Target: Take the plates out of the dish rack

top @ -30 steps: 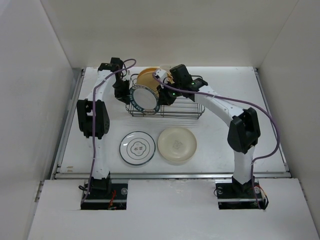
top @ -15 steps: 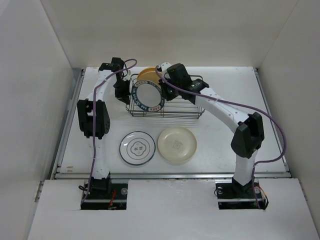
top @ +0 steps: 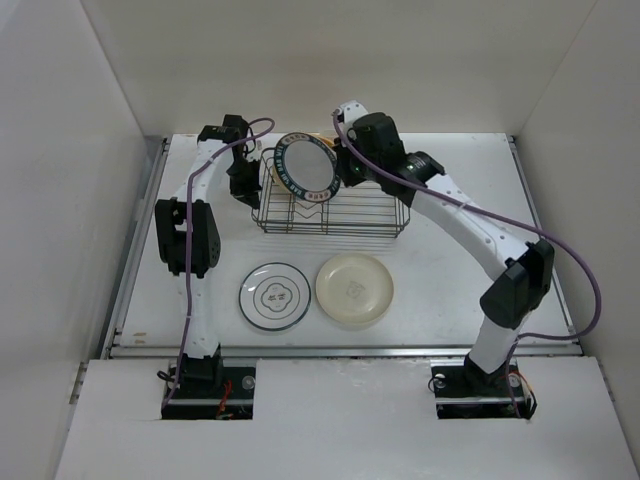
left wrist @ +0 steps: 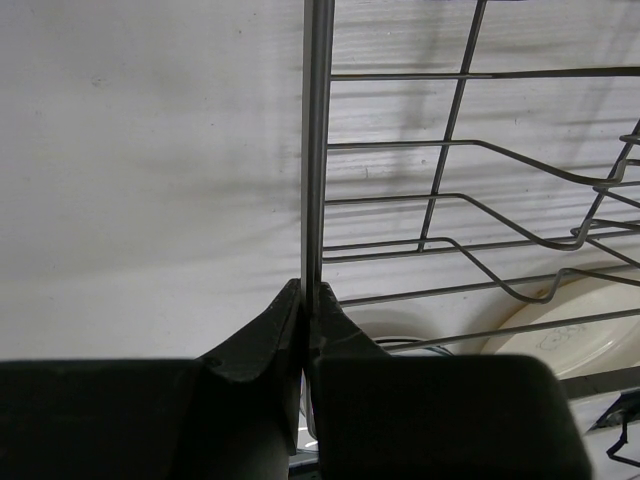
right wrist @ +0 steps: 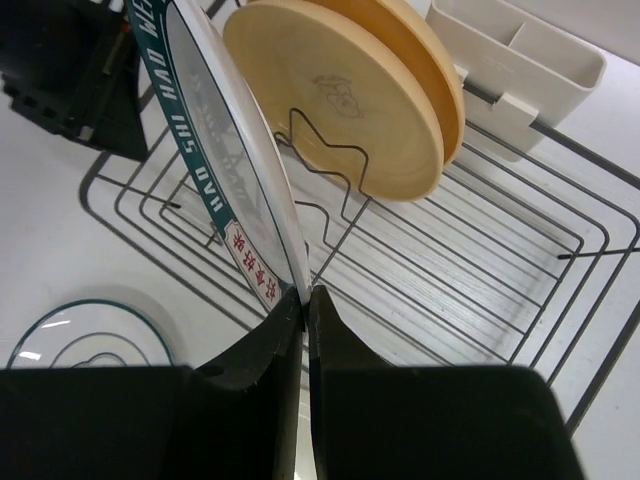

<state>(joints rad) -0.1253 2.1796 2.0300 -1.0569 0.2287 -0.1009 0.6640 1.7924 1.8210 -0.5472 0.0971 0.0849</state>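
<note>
Free: dish rack (top: 360, 212) right of yellow plate (right wrist: 335, 100). Blocking left end: left pincer (left wrist: 305, 297), teal-rimmed plate (top: 305, 167).

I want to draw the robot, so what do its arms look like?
The left arm and right arm are slim white tubes with chunky black joints and black bases. A purple cable loops along each. The left end effector and right end effector are black, with two tapered fingers.

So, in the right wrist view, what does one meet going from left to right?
From left: ringed plate → teal-rimmed plate → yellow plate → white holder.
</note>
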